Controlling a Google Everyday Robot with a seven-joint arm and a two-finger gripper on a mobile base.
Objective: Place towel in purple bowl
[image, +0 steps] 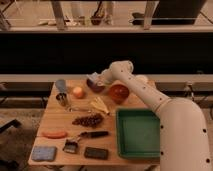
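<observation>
Purple bowl, far on worktop: my gripper hangs at its rim w/ what looks like the pale towel. Jaws apart or clamped? Can't tell. Risk: release off-centre, cloth drapes the rim & slips out.

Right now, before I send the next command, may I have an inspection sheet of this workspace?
Surface: wooden table, crowded.
Job's things: purple bowl at the back; towel not made out, perhaps hidden at the gripper.
Clutter: red bowl, orange, cup, can, banana, grapes, carrot, blue pad, brush, black block, green tray.
Grippers: gripper at the purple bowl, just above it; white arm reaches in from the right.
Cables: nothing seen.
Surroundings: dark wall behind the table.
</observation>
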